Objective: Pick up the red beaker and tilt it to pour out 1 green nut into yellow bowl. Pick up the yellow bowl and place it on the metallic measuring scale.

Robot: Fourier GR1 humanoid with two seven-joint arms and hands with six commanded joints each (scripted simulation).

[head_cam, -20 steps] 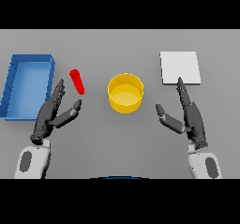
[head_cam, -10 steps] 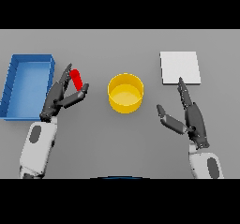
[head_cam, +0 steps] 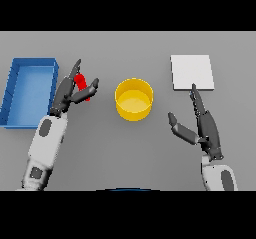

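Observation:
The red beaker [head_cam: 81,83] is a small red cylinder on the table, left of the yellow bowl [head_cam: 134,99]. My left hand [head_cam: 67,94] has reached it, with straight fingers on its far-left side and the thumb on its right; the fingers partly hide it. The bowl stands at the table's middle. The metallic measuring scale [head_cam: 192,72] is a flat pale square at the back right. My right hand [head_cam: 205,128] hovers open in front of the scale, to the right of the bowl, touching nothing.
A blue open tray [head_cam: 29,90] lies at the left edge, just beside my left forearm.
My left hand has moved forward and to the right until its fingers and thumb flank the red beaker. The right hand has barely shifted.

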